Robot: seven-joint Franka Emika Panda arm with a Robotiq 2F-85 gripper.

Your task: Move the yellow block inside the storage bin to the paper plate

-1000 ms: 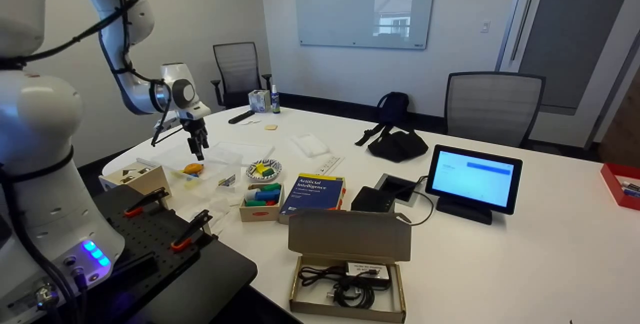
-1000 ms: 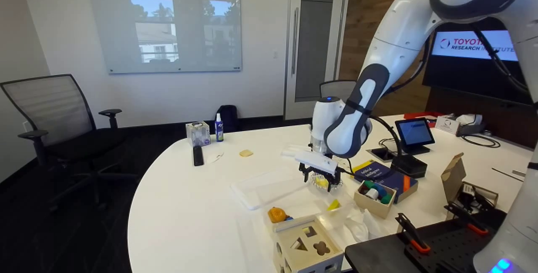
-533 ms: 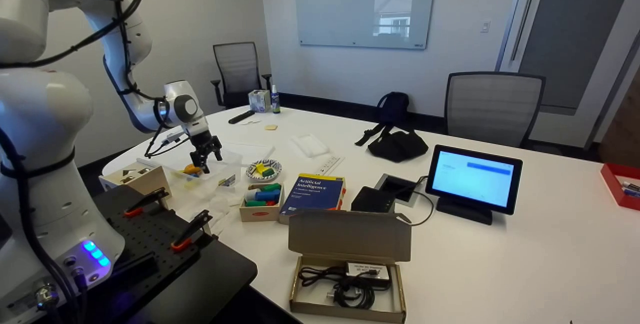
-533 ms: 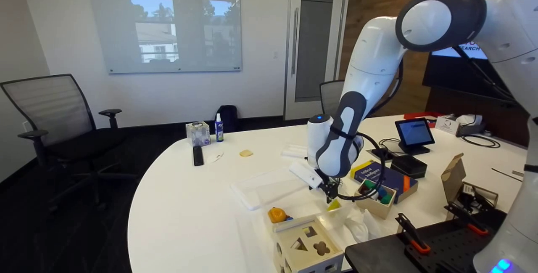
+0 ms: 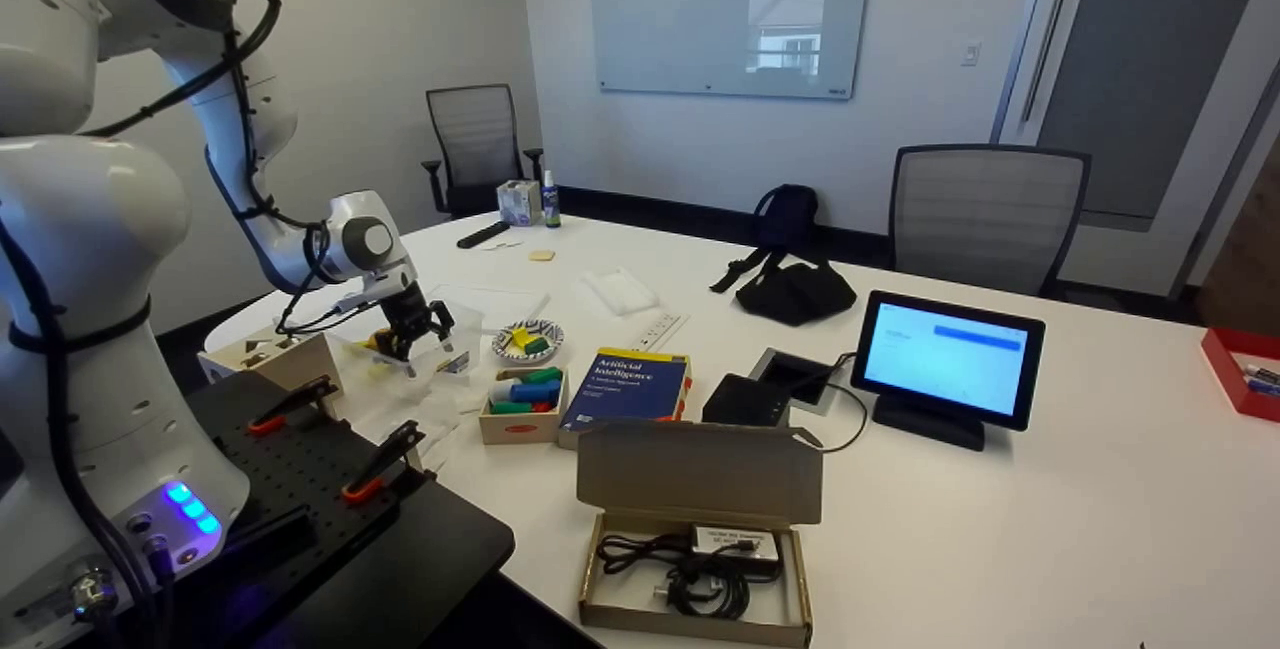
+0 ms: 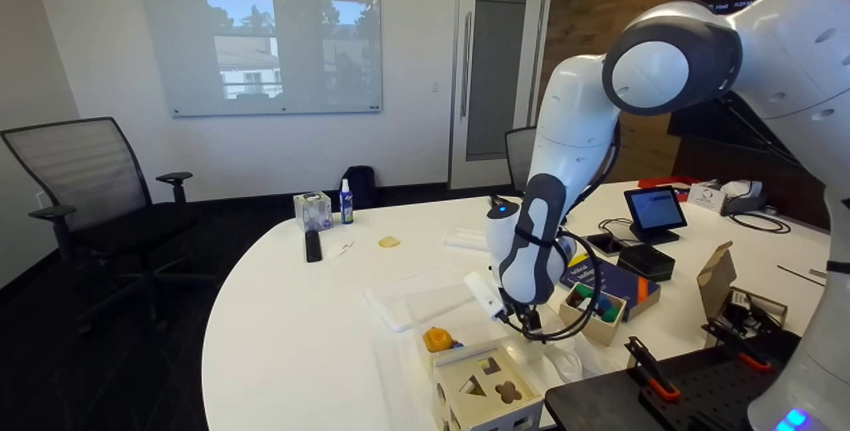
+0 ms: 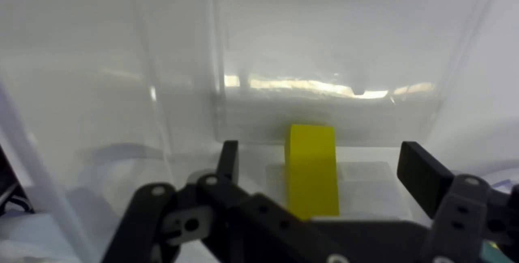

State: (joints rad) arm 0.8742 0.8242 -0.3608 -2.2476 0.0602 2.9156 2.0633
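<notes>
At the far left of an exterior view, your arm [image 5: 110,194] bends down over the tabletop [image 5: 1080,489]. Next along you have a wooden box [image 5: 300,371] with holes cut in its top, and just beside it the clear storage bin [image 7: 344,40], with an orange toy [image 6: 438,339] and a small blue piece [image 6: 457,344] showing at one end. Your hand [image 5: 428,356] tilts over that bin, released, its fingers [image 7: 425,180] spread well apart. Read the wrist view from left to right and you get one finger, a gap, the yellow block [image 7: 312,169], a second gap, then the other finger. The block is inside the bin, close to one wall; whether it touches that wall, you cannot tell from here, and part of your hand overlaps its lower edge in that view. Back in an exterior view, right of the bin and outside it, your paper plate [image 5: 551,328] carries a yellow piece [image 5: 521,336] and a green piece [image 5: 538,344], and nearer the camera a small crate [image 5: 500,432] holds green, blue and red pieces [image 5: 535,391]. Beside the crate lies a blue book [image 5: 625,391], then comes a cardboard box [image 5: 690,626] with its lid up and black cables [image 5: 738,591] inside. Past those you have a black box [image 5: 745,401], a black bag [image 5: 795,291] farther back, a lit screen [image 5: 950,354], and, near the right edge, a red tray [image 5: 1225,379].
</notes>
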